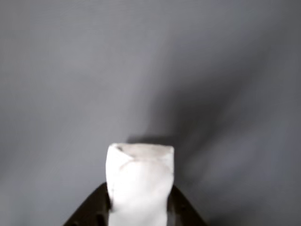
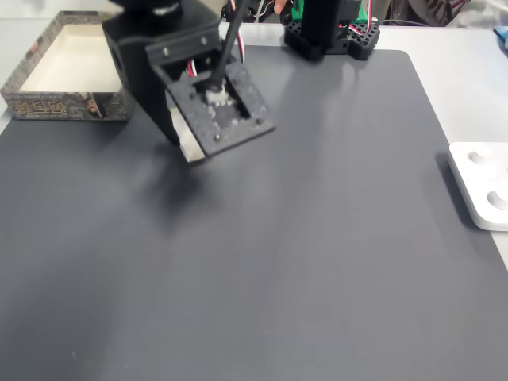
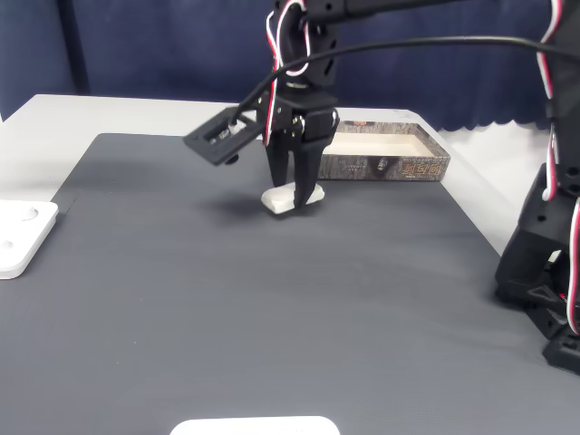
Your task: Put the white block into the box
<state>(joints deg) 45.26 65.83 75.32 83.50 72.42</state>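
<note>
The white block sits between the black fingers of my gripper, which is shut on it just at or barely above the dark grey mat. In the other view the block stands at bottom centre with a dark finger on each side and a shadow just beyond it. A fixed view from above shows the gripper's camera mount covering most of the block. The box, beige inside with a speckled rim, stands at the mat's far left corner there, and to the right behind the gripper in a fixed view.
A flat white device with round knobs lies off the mat's right edge, seen at the left in a fixed view. The arm's black base stands at the mat's far edge. Another white object shows at the near edge.
</note>
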